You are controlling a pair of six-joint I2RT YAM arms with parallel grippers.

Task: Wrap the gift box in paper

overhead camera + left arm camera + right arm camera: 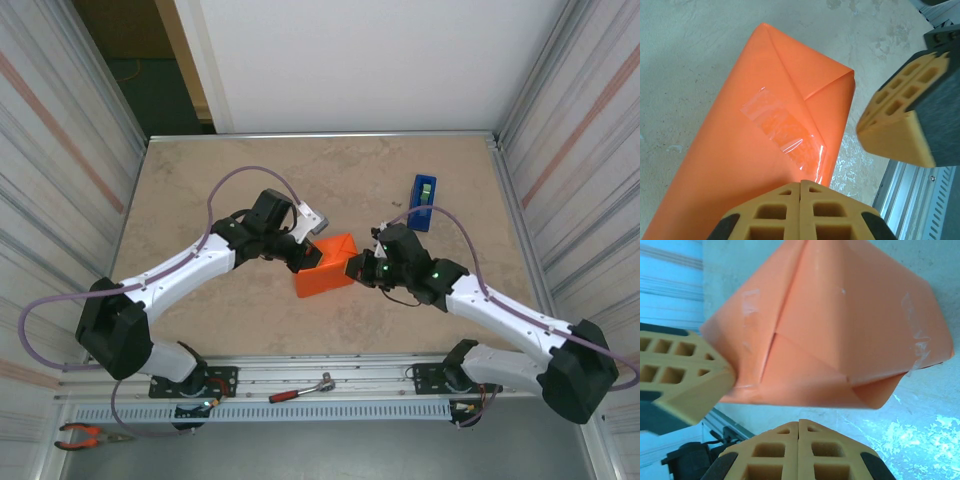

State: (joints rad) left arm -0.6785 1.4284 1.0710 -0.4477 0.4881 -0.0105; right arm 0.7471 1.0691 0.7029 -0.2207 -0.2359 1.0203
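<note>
Orange paper [325, 266] parcel on desk [220, 180], clear tape [782, 127] over seam. Left tool [800, 186] and right tool [799, 424] both closed together, empty, flanking it. Blue tape dispenser [423, 203] label unreadable.

Arms angled inward, left gripper [303, 257] and right gripper [357, 268] close together, jaws fully closed

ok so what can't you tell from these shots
gift box: covered by the orange paper, all views.
paper's underside: pressed against the table, top view.
tape dispenser: too small in the top view to see tape left.
paper's lower end, left wrist view: cut off by the frame edge.
</note>
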